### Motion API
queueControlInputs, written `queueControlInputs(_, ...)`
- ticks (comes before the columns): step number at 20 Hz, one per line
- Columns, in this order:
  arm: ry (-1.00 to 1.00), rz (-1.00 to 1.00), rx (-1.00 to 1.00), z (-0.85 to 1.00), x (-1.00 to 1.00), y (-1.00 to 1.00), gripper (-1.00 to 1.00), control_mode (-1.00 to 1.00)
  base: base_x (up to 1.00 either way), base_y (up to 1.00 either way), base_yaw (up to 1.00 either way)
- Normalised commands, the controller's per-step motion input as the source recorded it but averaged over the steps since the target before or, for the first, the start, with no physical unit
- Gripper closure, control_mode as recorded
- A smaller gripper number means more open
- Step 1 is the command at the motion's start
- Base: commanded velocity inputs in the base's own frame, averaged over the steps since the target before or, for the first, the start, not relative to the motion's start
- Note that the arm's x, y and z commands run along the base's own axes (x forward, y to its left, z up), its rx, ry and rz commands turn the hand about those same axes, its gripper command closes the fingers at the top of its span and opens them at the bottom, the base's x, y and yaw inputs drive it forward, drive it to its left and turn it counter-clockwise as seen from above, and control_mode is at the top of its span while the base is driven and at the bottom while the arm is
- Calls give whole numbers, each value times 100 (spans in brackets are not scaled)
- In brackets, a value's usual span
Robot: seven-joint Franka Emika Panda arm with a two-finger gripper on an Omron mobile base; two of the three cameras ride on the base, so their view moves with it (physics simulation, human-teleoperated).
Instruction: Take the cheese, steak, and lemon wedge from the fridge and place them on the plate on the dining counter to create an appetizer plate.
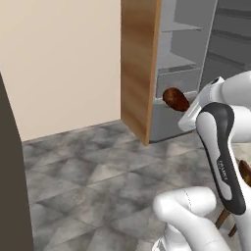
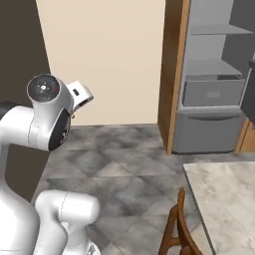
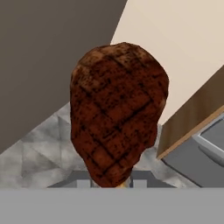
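Steak gripped in hand, held in the air off the fridge.
Hand [image 3: 111, 183] clenched on steak [image 3: 117, 113], clear of the grey tile floor [image 1: 88, 171]; wood side panel [image 1: 138, 68] edge beyond, open fridge [image 2: 211, 89] farther back.

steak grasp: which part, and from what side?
Grip the steak at its narrow lower end, coming along its length from below: the lump tapers there, so the fingers span it. The gripper already pinches that end, with the broad top free.
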Motion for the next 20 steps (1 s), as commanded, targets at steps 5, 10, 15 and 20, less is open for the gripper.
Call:
queueControlInputs(5,0,0,0,0,0,0,100,100,-96,5,-27)
queueControlInputs(10,0,0,0,0,0,0,100,100,-44,56,-57)
queueControlInputs(15,0,0,0,0,0,0,100,100,-24,54,-62)
queueControlInputs(20,0,0,0,0,0,0,100,100,-7,-23,-58)
